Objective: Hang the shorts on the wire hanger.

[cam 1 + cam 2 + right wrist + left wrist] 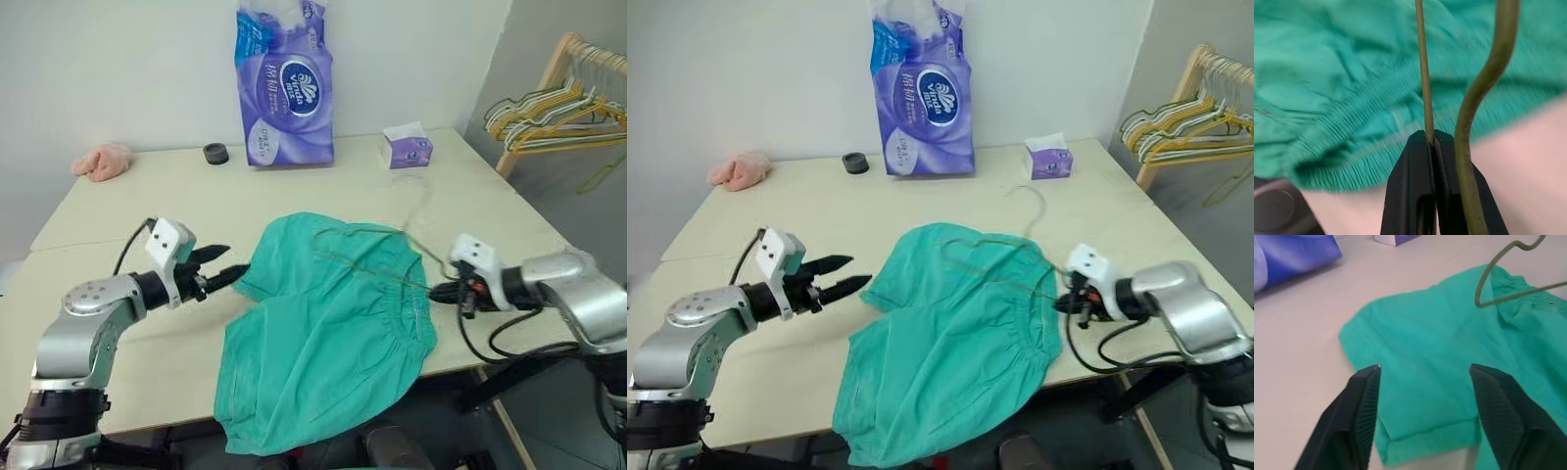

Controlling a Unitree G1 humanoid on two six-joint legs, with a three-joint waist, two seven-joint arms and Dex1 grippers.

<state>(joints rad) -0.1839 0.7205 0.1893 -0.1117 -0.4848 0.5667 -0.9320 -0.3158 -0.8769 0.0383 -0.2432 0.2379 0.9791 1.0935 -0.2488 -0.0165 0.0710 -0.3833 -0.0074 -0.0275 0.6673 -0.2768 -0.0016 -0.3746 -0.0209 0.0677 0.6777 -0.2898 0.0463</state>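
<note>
I see the shorts [328, 328] spread flat on the worktop [294, 186], waistband toward my right side and the lower hem draped over the near edge. The wire hanger [1004, 257] lies across the upper part of the fabric, its hook [1029, 201] pointing away toward the back wall.

My left arm reaches in from the left, forearm roughly level and angled inward, and its pincer [221, 266] sits just beside the far leg of the shorts with both fingers spread wide — nothing between them. In the left wrist view the fingers [1364, 401] frame the leg hem without touching it.

My right arm comes in from the right, wrist bent down and turned toward the centre. Its pincer [1432, 144] is clamped tight on a thin wire of the hanger just off the waistband — the wrist view shows the wire running straight up out of the closed tips, with a second, curved strand alongside.

Farther back stand a purple tissue pack [286, 83], a small tissue box [408, 147], a dark roll [216, 153] and a pink cloth [103, 161].
</note>
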